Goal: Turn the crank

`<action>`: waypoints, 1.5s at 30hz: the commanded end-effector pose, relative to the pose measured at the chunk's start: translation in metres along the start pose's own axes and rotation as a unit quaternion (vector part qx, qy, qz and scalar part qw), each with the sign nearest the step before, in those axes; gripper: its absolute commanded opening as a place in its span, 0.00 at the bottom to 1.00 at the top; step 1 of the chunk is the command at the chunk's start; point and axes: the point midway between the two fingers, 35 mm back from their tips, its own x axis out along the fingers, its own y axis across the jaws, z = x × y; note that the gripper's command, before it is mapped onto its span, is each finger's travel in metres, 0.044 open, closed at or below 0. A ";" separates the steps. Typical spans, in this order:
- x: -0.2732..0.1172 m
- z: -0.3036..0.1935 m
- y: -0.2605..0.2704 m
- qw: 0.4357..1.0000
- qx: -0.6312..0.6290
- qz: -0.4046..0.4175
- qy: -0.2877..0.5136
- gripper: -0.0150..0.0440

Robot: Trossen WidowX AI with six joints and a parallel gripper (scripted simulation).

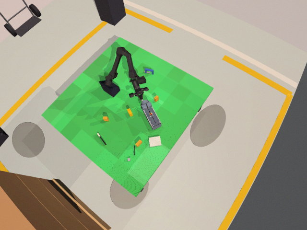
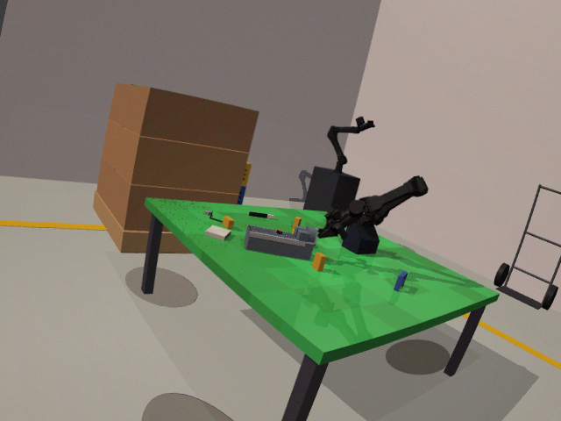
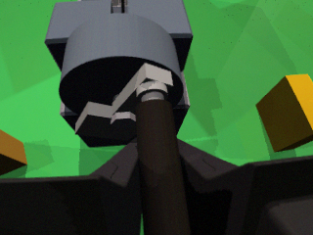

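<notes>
The grey machine stands on the green table, its round housing facing my gripper. The slide's red pointer shows about midway along the machine's top; the brass zero marks are too small to tell, so I cannot tell whether it is level with them. The pale, bent crank arm lies across the housing's dark face. Its dark brown handle points back towards the wrist camera. My gripper is shut on the handle, at the machine's crank end.
One orange block stands close beside the crank end; another orange block is on the other side. A white box lies beyond the machine's far end. A blue bracket stands farther off.
</notes>
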 end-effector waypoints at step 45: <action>-0.004 0.004 0.015 1.000 -0.001 0.010 -0.005 0.25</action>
